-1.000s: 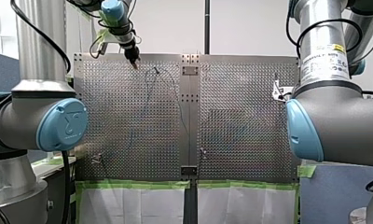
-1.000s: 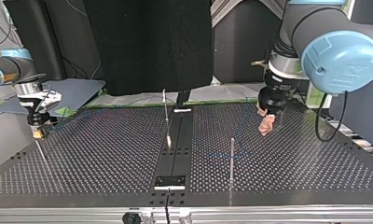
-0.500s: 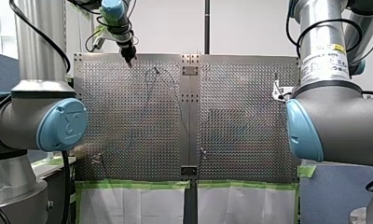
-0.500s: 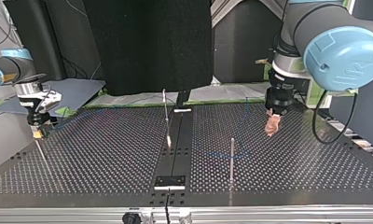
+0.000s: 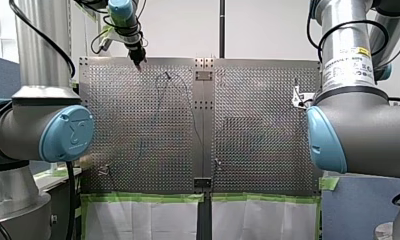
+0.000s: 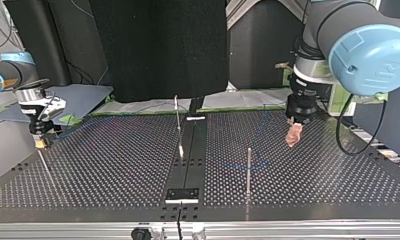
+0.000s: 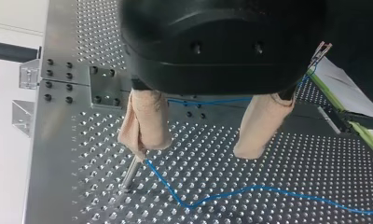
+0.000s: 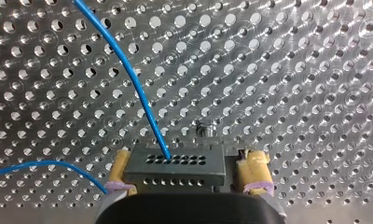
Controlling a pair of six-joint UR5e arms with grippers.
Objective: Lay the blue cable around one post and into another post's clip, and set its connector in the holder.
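Observation:
The thin blue cable [image 7: 212, 193] lies loose on the perforated table [image 6: 113, 165], running from a short metal post [image 7: 131, 171] under one beige pad. My left gripper [image 7: 201, 149] hangs open just above the plate with nothing between its pads; it is at the top view's right [image 6: 293, 137]. At that view's left, my right gripper [image 6: 40, 141] is low over the plate. In the right wrist view its yellow pads [image 8: 120, 168] straddle the grey connector [image 8: 175, 163], from which the cable [image 8: 138, 88] leaves; a small gap shows on one side. What lies under the connector is hidden.
A tall post [image 6: 248, 170] stands near the top view's front centre. A second post [image 6: 178, 120] rises by the dark centre strip [image 6: 188, 160]. Green tape [image 5: 148, 197] edges the near side of the table in the front view.
My left gripper has shifted a little toward the top view's right and farther from the tall post. The right gripper and the connector have stayed put.

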